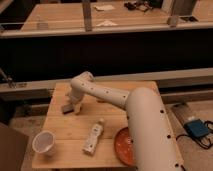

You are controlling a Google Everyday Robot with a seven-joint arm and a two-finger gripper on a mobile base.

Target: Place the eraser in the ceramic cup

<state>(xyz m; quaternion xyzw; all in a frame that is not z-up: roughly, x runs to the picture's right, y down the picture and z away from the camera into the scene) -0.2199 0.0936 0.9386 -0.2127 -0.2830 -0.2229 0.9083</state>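
My gripper (75, 103) hangs low over the far left of the tabletop (65, 127), jaws spread wide with nothing in them. The eraser (67, 108) lies flat just beside it, so I judge I'm lining up the pick. The ceramic cup (44, 142) stands upright at the near left corner, mouth up for the drop. The white bottle (93, 136) lies clear of that path.

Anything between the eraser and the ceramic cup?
Camera view shows only bare table between eraser and ceramic cup; the gripper is right beside the eraser.
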